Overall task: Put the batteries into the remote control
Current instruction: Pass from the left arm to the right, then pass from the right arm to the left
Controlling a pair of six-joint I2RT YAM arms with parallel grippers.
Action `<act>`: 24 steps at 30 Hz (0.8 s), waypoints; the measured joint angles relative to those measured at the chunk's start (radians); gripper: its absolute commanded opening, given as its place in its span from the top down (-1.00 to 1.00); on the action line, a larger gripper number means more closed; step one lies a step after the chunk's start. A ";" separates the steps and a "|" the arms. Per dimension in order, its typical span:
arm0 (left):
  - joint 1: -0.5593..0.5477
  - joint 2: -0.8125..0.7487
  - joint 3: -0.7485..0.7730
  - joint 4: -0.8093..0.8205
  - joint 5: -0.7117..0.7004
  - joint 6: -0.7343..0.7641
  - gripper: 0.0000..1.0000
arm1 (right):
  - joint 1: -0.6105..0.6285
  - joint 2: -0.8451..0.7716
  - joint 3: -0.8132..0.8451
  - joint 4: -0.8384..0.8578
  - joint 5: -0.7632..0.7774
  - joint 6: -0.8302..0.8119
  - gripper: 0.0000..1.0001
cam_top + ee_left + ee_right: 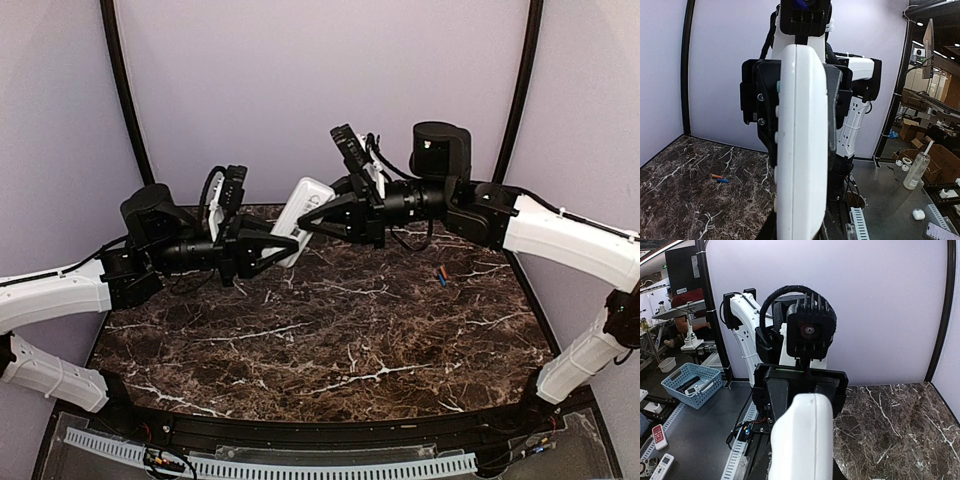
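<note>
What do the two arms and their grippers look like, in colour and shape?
The left arm and right arm have white shells with black joints. The left gripper and right gripper are black and angular; black cables loop at each wrist.

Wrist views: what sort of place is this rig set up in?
Probably a robotics lab or workshop: a marble-patterned table walled by pale panels, and beyond them cardboard boxes and a blue basket.
</note>
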State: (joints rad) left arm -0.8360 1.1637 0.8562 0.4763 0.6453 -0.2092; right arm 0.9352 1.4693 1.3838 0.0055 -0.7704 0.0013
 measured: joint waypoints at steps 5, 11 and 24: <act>0.000 -0.002 0.000 -0.008 -0.061 0.007 -0.51 | 0.002 0.004 0.011 -0.011 0.005 0.018 0.99; -0.021 -0.080 -0.001 -0.109 -0.280 0.159 -0.71 | 0.003 0.010 0.030 -0.059 0.111 0.108 0.99; -0.217 -0.042 0.061 -0.280 -0.710 0.581 -0.68 | 0.004 0.045 0.031 -0.053 0.293 0.415 1.00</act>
State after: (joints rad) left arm -1.0531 1.1221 0.9176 0.1963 -0.0643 0.3717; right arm 0.9390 1.5143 1.4151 -0.0475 -0.4778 0.4160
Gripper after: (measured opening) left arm 0.869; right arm 0.205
